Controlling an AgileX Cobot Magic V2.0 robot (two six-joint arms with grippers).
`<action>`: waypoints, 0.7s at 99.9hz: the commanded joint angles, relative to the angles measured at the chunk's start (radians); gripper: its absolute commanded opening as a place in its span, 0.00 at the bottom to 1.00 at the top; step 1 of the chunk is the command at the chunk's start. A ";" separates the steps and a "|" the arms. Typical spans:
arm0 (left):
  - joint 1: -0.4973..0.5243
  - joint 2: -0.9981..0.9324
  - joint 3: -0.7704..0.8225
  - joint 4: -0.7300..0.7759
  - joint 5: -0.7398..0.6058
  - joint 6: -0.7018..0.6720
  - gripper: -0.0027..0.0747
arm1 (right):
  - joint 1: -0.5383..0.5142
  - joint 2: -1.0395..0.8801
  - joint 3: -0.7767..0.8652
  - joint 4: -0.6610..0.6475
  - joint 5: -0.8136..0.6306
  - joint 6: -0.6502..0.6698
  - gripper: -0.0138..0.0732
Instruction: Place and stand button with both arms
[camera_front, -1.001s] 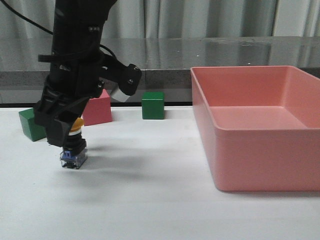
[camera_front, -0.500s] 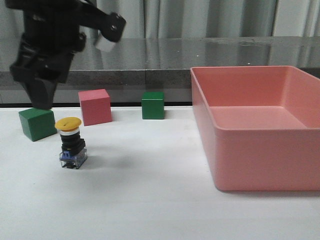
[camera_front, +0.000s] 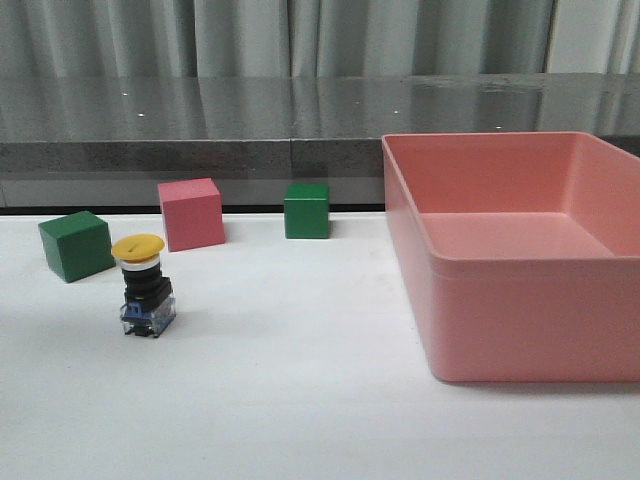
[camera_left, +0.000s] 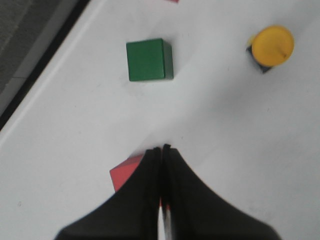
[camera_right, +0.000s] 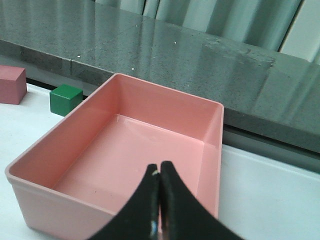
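The button (camera_front: 145, 285) stands upright on the white table, yellow cap up and clear blue base down, with nothing touching it. It shows from above in the left wrist view (camera_left: 271, 46). Neither arm appears in the front view. My left gripper (camera_left: 163, 148) is shut and empty, held high above the table and well away from the button. My right gripper (camera_right: 159, 165) is shut and empty, above the near part of the pink bin (camera_right: 170, 91).
A green cube (camera_front: 75, 245) (camera_left: 149, 60) sits left of the button. A pink cube (camera_front: 190, 213) and a second green cube (camera_front: 306, 210) (camera_right: 65, 98) stand behind. The large pink bin (camera_front: 520, 300) fills the right side. A red cube (camera_left: 127, 172) lies partly under my left fingers.
My left gripper let go of the button, rose up and left, and went out of the front view. The button stays standing where it was.
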 joint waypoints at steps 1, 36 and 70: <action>0.043 -0.109 0.004 -0.147 -0.117 0.019 0.01 | -0.008 0.007 -0.024 0.008 -0.078 0.002 0.09; 0.061 -0.521 0.556 -0.453 -0.614 0.194 0.01 | -0.008 0.007 -0.024 0.008 -0.078 0.002 0.09; 0.061 -0.955 1.061 -0.655 -0.918 0.230 0.01 | -0.008 0.007 -0.024 0.008 -0.078 0.002 0.09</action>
